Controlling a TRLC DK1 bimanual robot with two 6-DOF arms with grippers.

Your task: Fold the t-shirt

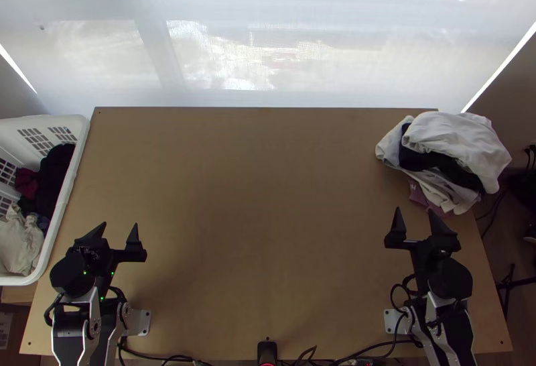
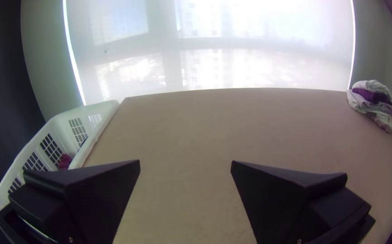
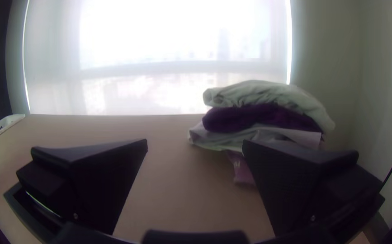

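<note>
One wide, sheer blind [image 1: 234, 37] glows across the far side of the room, and the light wooden bench [image 1: 268, 198] runs up to it. Two arms stand at the near edge, the left arm [image 1: 70, 326] at the near left corner, the right arm [image 1: 455, 329] at the near right, both drawn in close to their bases and aimed at the far side. A white basket [image 1: 66, 198] sits along the left edge, holding bunched dark clothes [image 1: 53, 171] and a pale cloth [image 1: 20, 238]. At the far right lies a loose stack of garments [image 1: 455, 135], its long axis slanting from far left to near right; which piece is the t-shirt, I can't tell. Both the left end effector [image 1: 120, 225] and the right end effector [image 1: 414, 210] are spread wide with nothing between their fingers, the right one near the stack.
</note>
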